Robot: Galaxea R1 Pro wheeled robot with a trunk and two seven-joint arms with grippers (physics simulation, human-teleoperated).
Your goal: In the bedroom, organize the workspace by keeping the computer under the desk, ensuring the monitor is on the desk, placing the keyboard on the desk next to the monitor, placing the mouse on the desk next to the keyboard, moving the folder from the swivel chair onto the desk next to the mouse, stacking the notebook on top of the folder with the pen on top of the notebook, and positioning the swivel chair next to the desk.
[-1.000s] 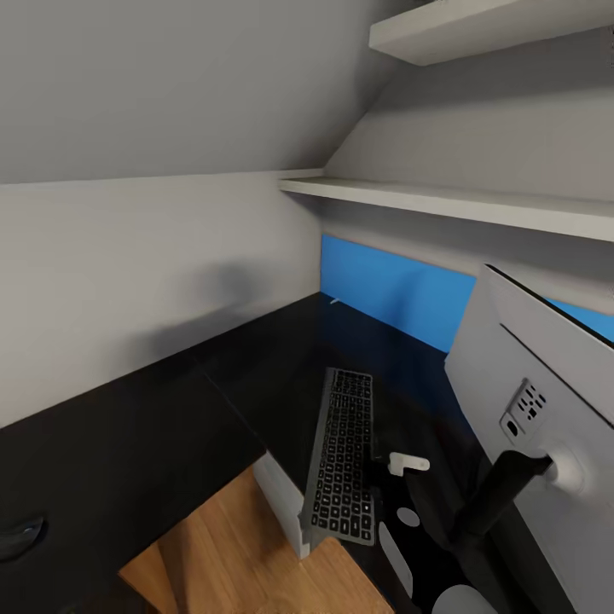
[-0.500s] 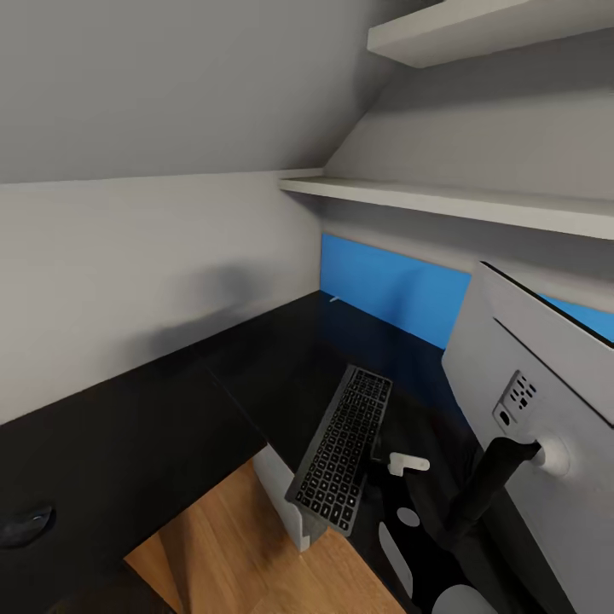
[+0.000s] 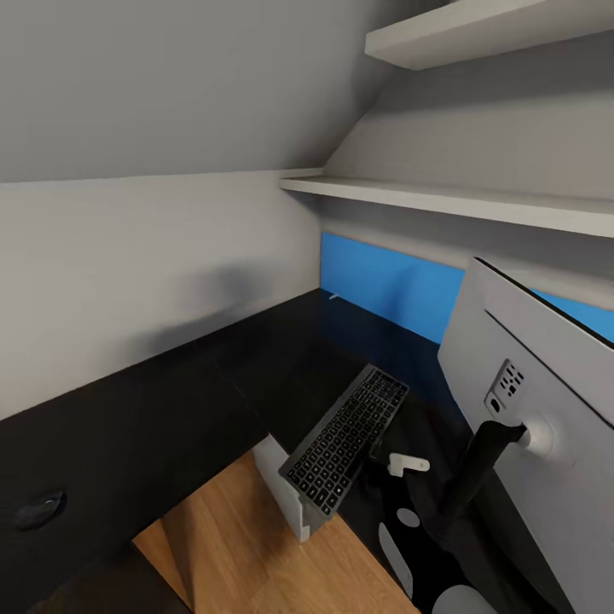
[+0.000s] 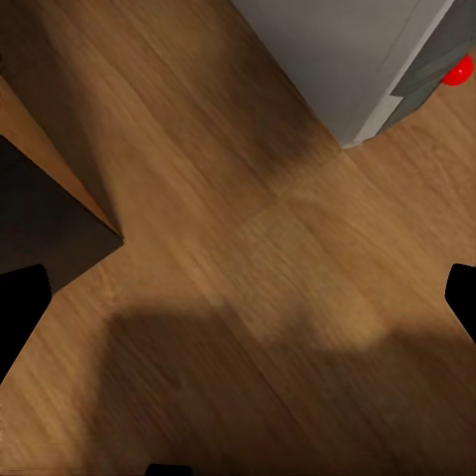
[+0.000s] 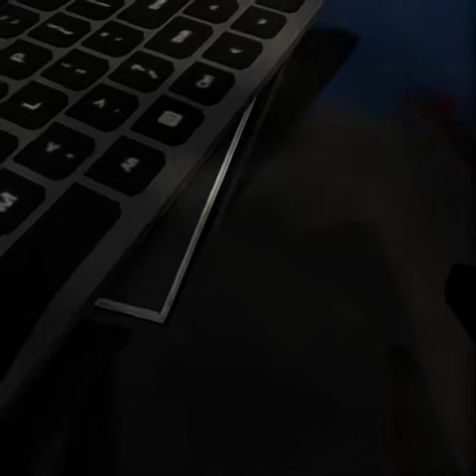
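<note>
The keyboard (image 3: 345, 439) is seen on the glossy black top of the desk (image 3: 170, 409), lying diagonally at the inner corner of the L shape. Its near end is placed at the desk edge, just above the white computer case, and seems to overhang that edge a little. In the right wrist view the keyboard (image 5: 119, 109) is shown very close: flat black keys, a slim dark frame and a thin bright rim, with the dark desk surface (image 5: 327, 327) beside it. Compared with one second ago, the keyboard is turned: its far end is now swung toward the monitor (image 3: 537, 401) and it lies more slanted.

The monitor stands just beside the keyboard, its light-grey back turned to the camera on a thin black stand (image 3: 473, 477). The monitor looks shifted slightly as well. A small white piece (image 3: 408, 464) is seen between the keyboard and the stand. Open black top is left beyond the keyboard, up to the blue back panel (image 3: 384, 294) and the grey wall. The mouse (image 3: 38, 509), a small dark oval, lies well apart from the keyboard near the desk edge.

In the left wrist view, wooden floor (image 4: 228, 268) is shown. The left gripper (image 4: 238, 307) is spread wide, nothing between its dark fingertips (image 4: 20, 312). For the right gripper it cannot be told whether it is spread or closed.
</note>
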